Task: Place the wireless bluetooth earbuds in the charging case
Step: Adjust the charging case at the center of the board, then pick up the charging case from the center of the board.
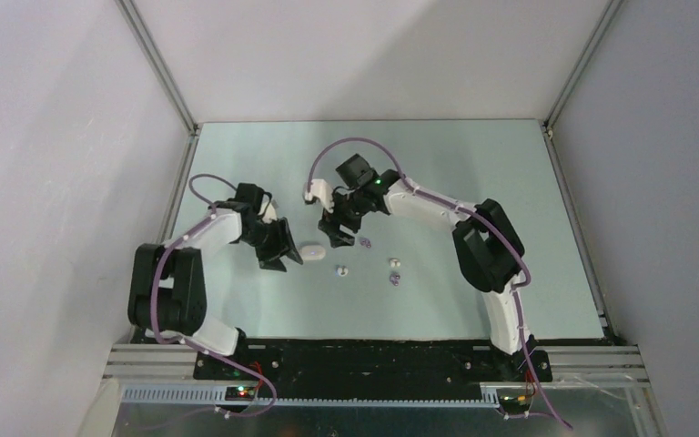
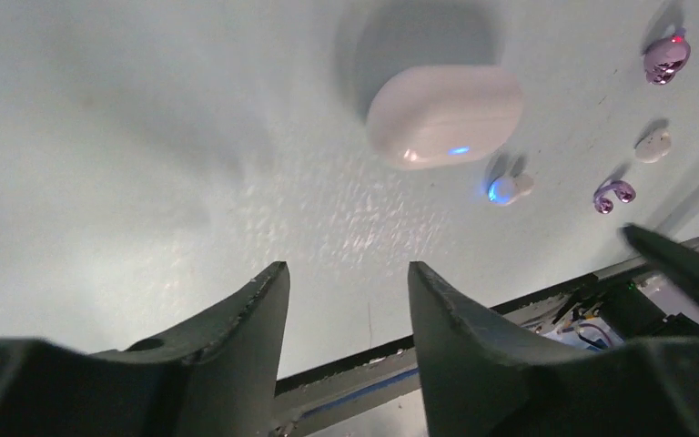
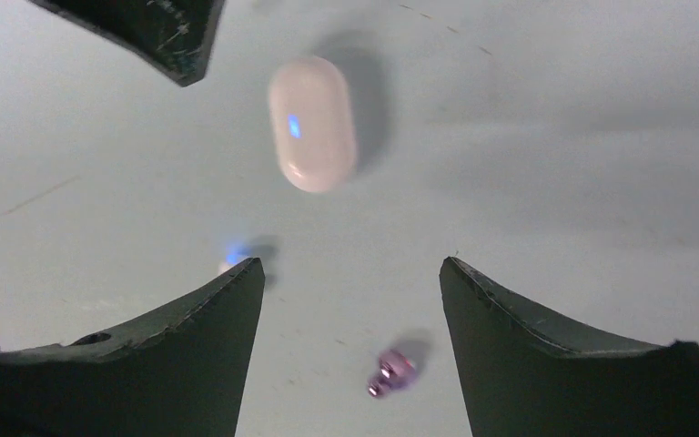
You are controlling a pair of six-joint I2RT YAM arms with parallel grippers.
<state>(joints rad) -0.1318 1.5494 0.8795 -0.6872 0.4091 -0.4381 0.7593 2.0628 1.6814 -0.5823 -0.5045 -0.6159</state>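
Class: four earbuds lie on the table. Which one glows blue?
The white earbud closest to the white charging case; the other white one shows no light, and the purple earbuds show no blue.

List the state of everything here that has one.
White charging case: shut, blue light on.
White earbud by case: loose, glowing blue.
Other white earbud: loose.
Red-lit purple earbud: loose.
Other purple earbud: loose.
Left pincer: open, empty.
Right pincer: open, empty.

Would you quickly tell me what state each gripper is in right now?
Left gripper: jaws open, holding nothing.
Right gripper: jaws open wide, holding nothing.
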